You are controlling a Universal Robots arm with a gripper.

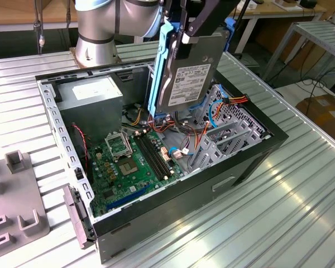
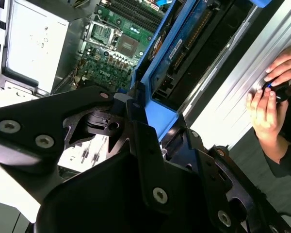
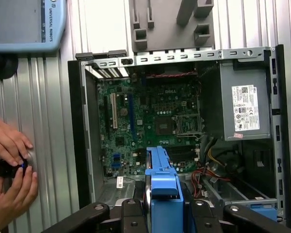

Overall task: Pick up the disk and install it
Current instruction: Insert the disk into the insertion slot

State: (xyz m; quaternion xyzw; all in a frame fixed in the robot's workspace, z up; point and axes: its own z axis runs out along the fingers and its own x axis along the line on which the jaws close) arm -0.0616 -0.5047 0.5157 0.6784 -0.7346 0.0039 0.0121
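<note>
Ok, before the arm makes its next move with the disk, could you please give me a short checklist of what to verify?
1. Grip on the disk: ok; the gripper is shut on its upper end and holds it upright.
2. Case open: ok; the motherboard is exposed.
3. Disk's lower edge free: cannot tell; the exterior view does not show whether it touches anything below.
4. Cables out of the way: not ok; loose ones lie by the drive cage, close under the disk.
5. Person's hands outside the case: ok; they rest on the table beside it.
</note>
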